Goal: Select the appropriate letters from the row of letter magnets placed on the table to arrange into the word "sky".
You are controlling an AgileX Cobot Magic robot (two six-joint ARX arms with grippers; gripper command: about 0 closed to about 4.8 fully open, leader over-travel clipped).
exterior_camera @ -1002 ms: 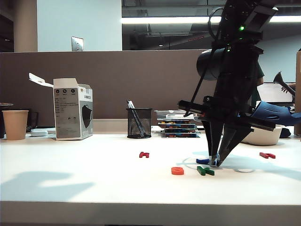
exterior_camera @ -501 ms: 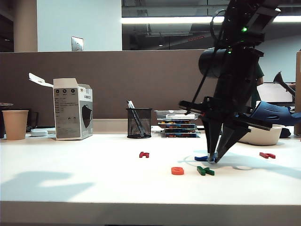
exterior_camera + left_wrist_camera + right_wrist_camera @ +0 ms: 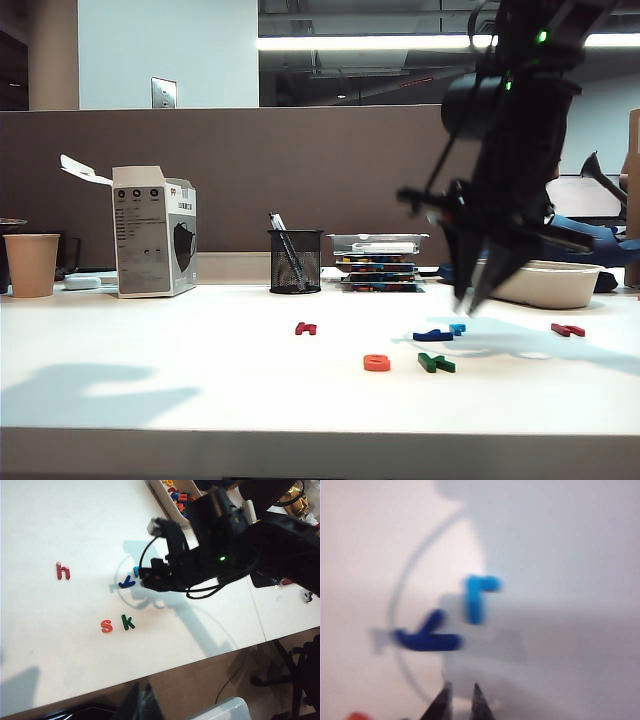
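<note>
The right hand point(image 3: 470, 303), its fingers nearly together and holding nothing, hangs right of centre above the flat dark blue plastic letter point(image 3: 433, 336) lying on the white table point(image 3: 150, 370); the left hand is out of view.

paper cup point(image 3: 32, 264) far left; open carton point(image 3: 153, 231) beside it; mesh pen cup point(image 3: 296, 260) centre; stacked trays point(image 3: 378, 262); white bowl point(image 3: 545, 284) right.

A long ceiling strip light point(image 3: 350, 43) glows behind the dark partition, leaving the wide white smooth table point(image 3: 150, 370) evenly bright, with soft grey shadows on it. The black right arm is smeared by motion blur in the exterior view. The right wrist view is washed-out and out of focus.
</note>
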